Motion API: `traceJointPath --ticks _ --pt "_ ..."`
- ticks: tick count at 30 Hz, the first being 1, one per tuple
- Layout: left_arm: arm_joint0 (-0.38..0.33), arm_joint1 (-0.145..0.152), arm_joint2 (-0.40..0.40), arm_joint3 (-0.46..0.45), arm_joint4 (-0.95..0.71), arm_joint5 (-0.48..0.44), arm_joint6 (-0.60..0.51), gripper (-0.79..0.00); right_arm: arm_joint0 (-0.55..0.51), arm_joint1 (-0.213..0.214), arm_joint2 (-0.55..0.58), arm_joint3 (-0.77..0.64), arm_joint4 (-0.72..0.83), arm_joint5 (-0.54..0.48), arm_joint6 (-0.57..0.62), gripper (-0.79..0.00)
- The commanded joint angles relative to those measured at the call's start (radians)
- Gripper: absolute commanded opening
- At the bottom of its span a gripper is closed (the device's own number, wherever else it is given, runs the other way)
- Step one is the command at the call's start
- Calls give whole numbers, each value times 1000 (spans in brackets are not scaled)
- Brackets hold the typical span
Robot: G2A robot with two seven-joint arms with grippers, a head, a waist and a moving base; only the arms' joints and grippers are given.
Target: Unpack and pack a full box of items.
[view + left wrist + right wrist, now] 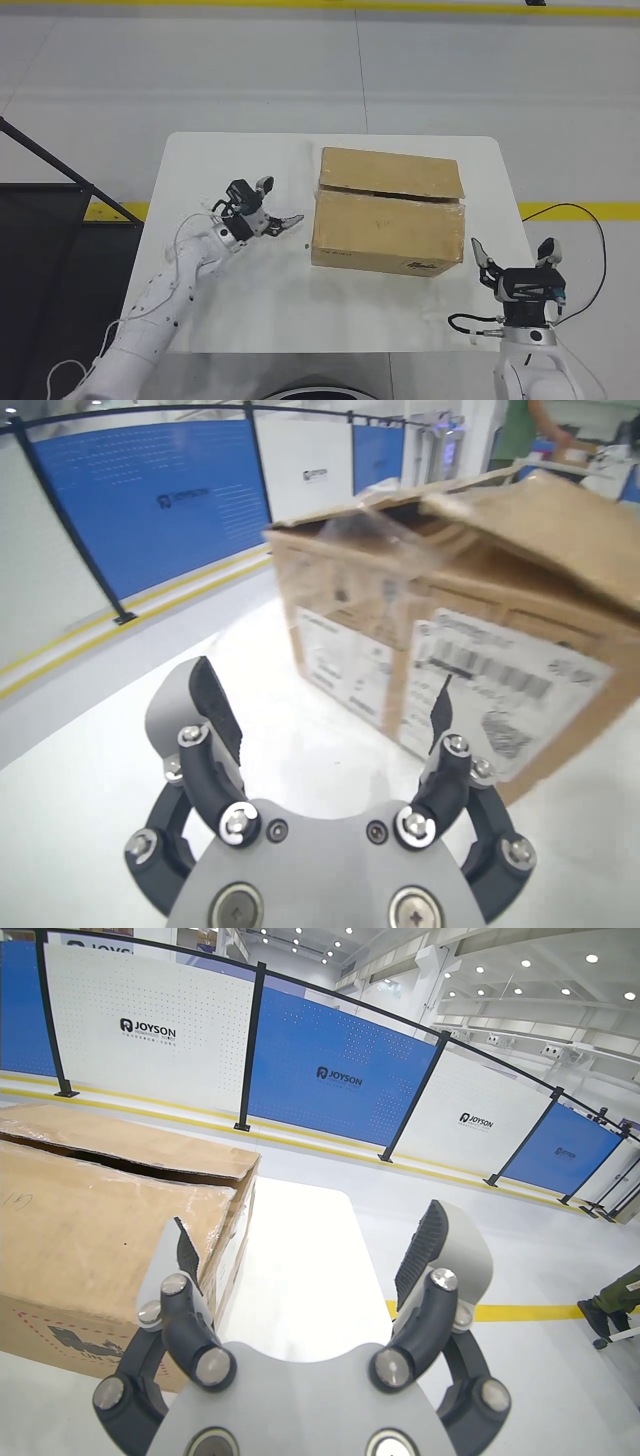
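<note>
Box [388,222] on table [230,180], right of centre

Cardboard box [388,212]: matt brown corrugated board, rough and torn at the flap edges. Clear tape [200,1198] along the seam: glossy, wrinkled. Paper labels [500,695] on one side: white, matt. Surface [250,300]: white, smooth, faint sheen. Left gripper [324,672] and right gripper [306,1213]: satin grey metal plates, matt black plastic links, bright screw heads (jaws faced with ribbed black pads [417,1243]).
</note>
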Motion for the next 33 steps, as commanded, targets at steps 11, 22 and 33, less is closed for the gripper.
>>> traceJointPath --ticks 11,22,33 --pt "-216 -66 156 287 184 333 143 0 -9 -3 28 1 6 4 8 0" --pt "-361 -169 305 532 206 518 241 0 -31 -7 65 -9 13 12 21 0" --pt "-447 -238 316 707 110 640 363 0 -35 -10 87 -8 16 4 35 0"
